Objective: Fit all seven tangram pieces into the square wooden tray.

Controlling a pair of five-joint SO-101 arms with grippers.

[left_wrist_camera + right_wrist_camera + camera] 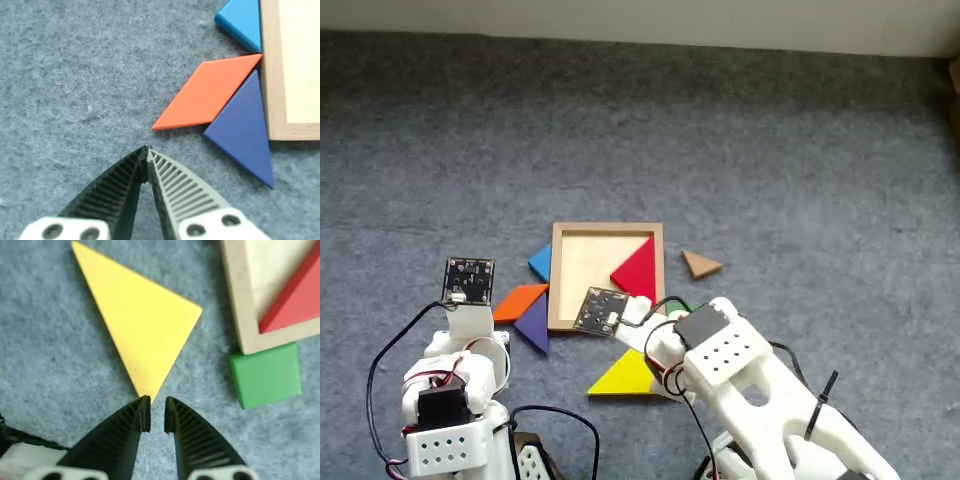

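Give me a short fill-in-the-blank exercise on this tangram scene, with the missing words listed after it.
The triangle lying inside the tray is coloured ___. The large piece just ahead of the right claw is coloured ___. The green piece beside the tray's corner has the shape of a ___.
Missing words: red; yellow; square.

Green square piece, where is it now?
In the right wrist view the green square lies on the carpet just outside the wooden tray corner that holds the red triangle, beside the yellow triangle and ahead of the right gripper.
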